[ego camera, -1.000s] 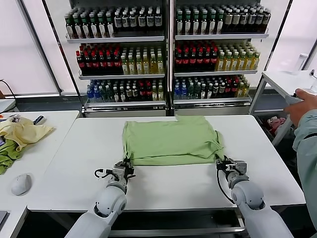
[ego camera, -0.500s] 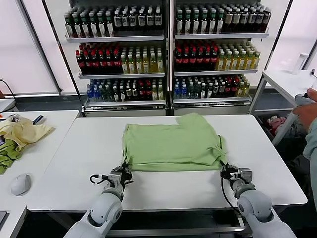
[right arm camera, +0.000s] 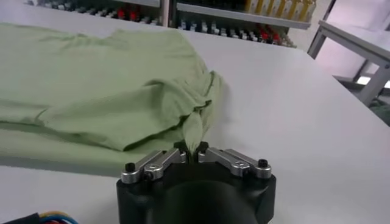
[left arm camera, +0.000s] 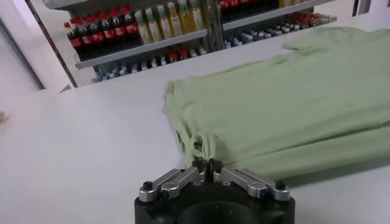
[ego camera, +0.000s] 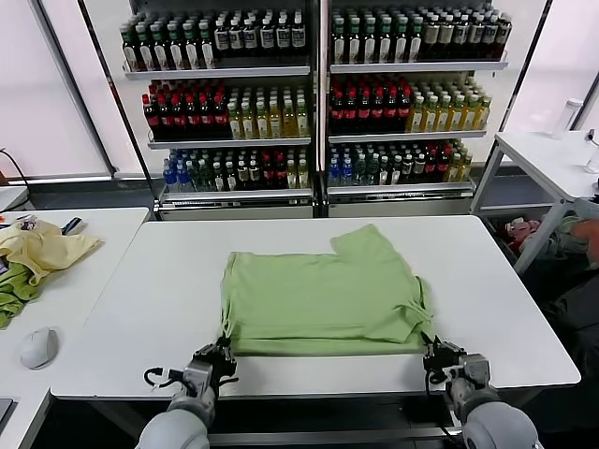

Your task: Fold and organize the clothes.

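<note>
The light sage-green shirt (ego camera: 323, 292) lies flat on the white table (ego camera: 122, 309), its near edge close to the table's front. My left gripper (ego camera: 219, 354) is shut on the shirt's near left corner; the pinched fabric (left arm camera: 201, 146) bunches between its fingers in the left wrist view, where the gripper (left arm camera: 206, 164) shows. My right gripper (ego camera: 435, 354) is shut on the near right corner, and a twisted fold of shirt (right arm camera: 194, 125) runs into the gripper (right arm camera: 194, 148) in the right wrist view.
A pale yellow cloth (ego camera: 42, 249) and a darker green cloth (ego camera: 13, 292) lie on the left side table with a white mouse (ego camera: 39, 348). Drink shelves (ego camera: 318, 94) stand behind. Another white table (ego camera: 552, 159) and a person's hand (ego camera: 588, 232) are at the right.
Both grippers have pulled back toward the table's front edge, dragging the shirt with them. The shirt now lies nearer and more stretched out. The person at the right has drawn back.
</note>
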Controlling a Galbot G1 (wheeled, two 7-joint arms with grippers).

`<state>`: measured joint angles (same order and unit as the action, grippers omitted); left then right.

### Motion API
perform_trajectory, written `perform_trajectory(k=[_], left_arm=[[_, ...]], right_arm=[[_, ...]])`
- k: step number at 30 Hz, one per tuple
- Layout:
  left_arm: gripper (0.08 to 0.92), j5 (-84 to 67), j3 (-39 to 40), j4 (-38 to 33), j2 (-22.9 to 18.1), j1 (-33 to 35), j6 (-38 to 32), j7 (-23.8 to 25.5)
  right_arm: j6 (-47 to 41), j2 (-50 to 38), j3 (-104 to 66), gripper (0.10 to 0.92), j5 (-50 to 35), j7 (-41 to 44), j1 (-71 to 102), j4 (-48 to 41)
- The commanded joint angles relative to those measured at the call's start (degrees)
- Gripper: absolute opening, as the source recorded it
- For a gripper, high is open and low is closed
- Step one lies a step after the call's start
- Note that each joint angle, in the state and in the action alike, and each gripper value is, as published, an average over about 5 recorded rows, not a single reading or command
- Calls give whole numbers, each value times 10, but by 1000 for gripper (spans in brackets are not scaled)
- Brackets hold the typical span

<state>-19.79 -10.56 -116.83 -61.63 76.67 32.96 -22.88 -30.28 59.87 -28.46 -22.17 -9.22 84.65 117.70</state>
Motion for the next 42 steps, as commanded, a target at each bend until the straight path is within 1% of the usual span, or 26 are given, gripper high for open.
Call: perform_trajectory(k=[1,5,6,8,12,17,21,24,28,31,36,42], left_arm=[[108,18,-48,-113,19,151,3,-6],[116,20,-57,-130,22,157,4,-6],[128,21,-60,-134,23,155,4,-6],[168,20,-65,-137,27,148,4,-5],[279,13,-75,-136,39,121,3,-5],[426,-7,-73,-93,53,54,2,-4],[539,-19,-47,-39,55,-18,1,-4],[625,-31,-22,10,51,-78,1,-5],[744,-42,11,75,42,-156,0,-5],[803,-48,30,116,35,-205,0,-4],[822,-60,50,177,24,-261,0,-3],[823,-73,63,231,11,-303,-1,-2]], right_arm=[[1,4,-28,187,48,2,94,78],[5,9,-34,283,54,7,95,98],[9,10,-36,318,55,7,94,103],[17,11,-40,369,55,7,88,114],[24,7,-49,490,45,5,63,131],[17,-9,-46,628,17,-2,-11,108],[5,-25,-22,741,-9,-10,-92,54],[-10,-27,12,798,-38,-19,-160,7],[-24,-18,69,820,-61,-29,-248,-66],[-28,-5,109,822,-64,-35,-311,-117],[-28,15,150,823,-64,-38,-383,-192],[-28,31,179,823,-66,-37,-440,-267]])
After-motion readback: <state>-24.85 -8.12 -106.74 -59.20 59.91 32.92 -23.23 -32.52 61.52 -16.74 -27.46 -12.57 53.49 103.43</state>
